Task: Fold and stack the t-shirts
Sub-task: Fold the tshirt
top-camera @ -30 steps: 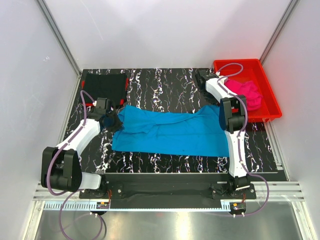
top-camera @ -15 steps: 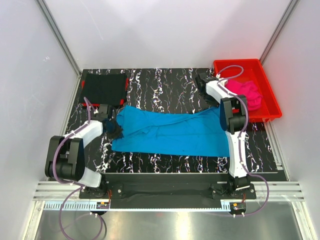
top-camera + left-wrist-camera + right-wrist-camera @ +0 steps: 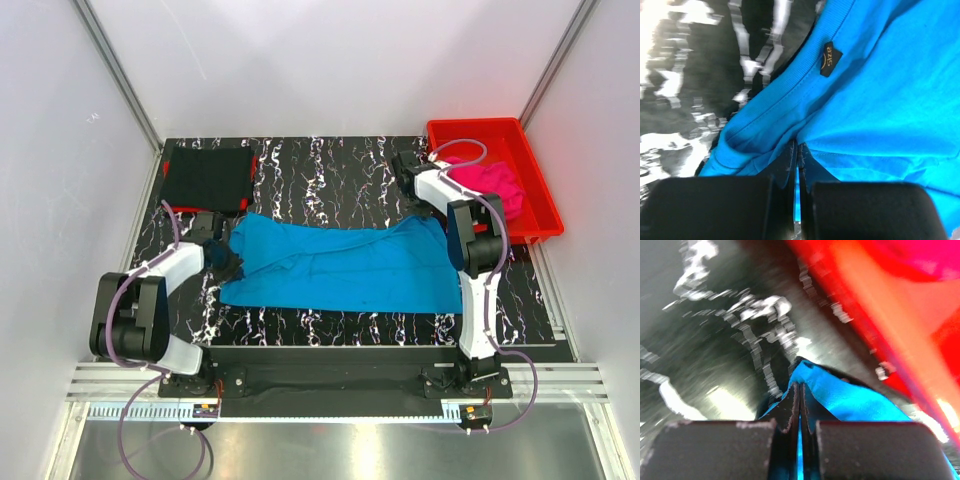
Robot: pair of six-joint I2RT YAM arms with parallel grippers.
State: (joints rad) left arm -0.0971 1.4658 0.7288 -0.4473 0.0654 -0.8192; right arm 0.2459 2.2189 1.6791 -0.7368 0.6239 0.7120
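The turquoise-blue t-shirt [image 3: 340,265] lies spread across the middle of the black marbled table [image 3: 330,170]. At the shirt's left edge, near the collar, my left gripper [image 3: 228,262] is shut on the cloth. The left wrist view shows these jaws [image 3: 797,146] pinching a blue fold [image 3: 880,90] below the small black size tag [image 3: 830,59]. My right gripper [image 3: 445,225] is shut on the shirt's far right corner; its jaws [image 3: 800,385] clamp blue cloth [image 3: 850,400] beside the bin. The black t-shirt [image 3: 208,178] lies folded square at the back left. The hot pink t-shirt [image 3: 490,185] is bunched in the bin.
The red plastic bin [image 3: 475,125] stands at the back right corner, close to my right arm; its wall [image 3: 900,305] fills the right of the right wrist view. White enclosure walls surround the table on three sides.
The right gripper has shut on the shirt's right corner. The left gripper has moved a little toward the near edge, dragging the shirt's left edge with it.
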